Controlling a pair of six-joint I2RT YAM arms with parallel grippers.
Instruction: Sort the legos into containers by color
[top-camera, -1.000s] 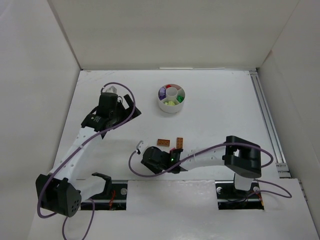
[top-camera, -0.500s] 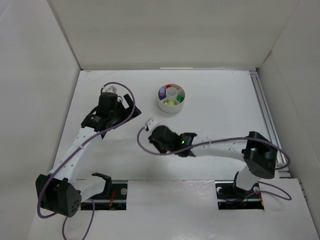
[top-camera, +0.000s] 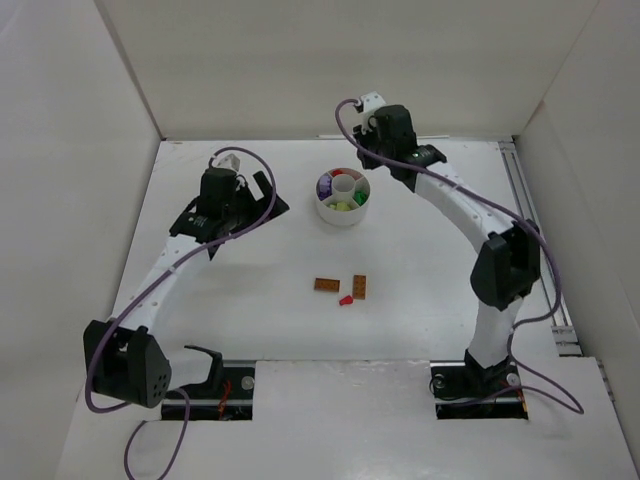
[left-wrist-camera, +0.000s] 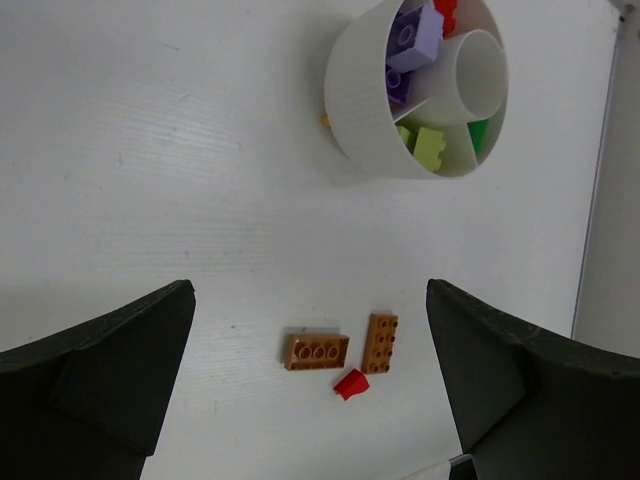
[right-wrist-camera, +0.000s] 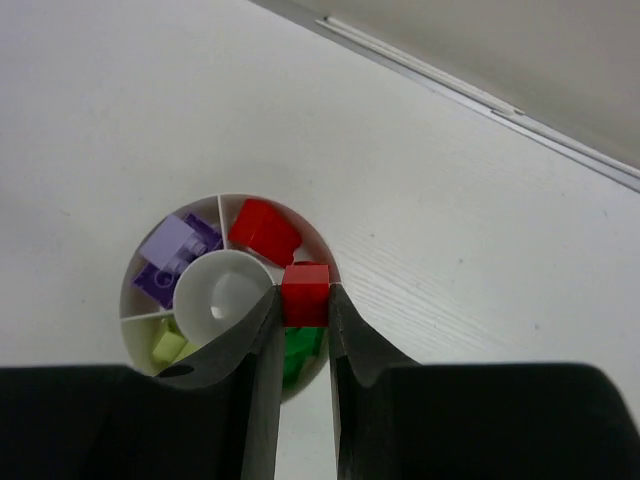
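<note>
A red lego is pinched in the right end effector, which is narrow around it, above the dish where its red and green wedges meet. Purple, lime, red and green legos fill separate wedges. Two orange legos and a small red lego lie together on the tabletop, apart from the dish. The left end effector hovers wide to the left of the dish.

Dish rear-centre on table; three legos in front; right end effector with lego above dish.
</note>
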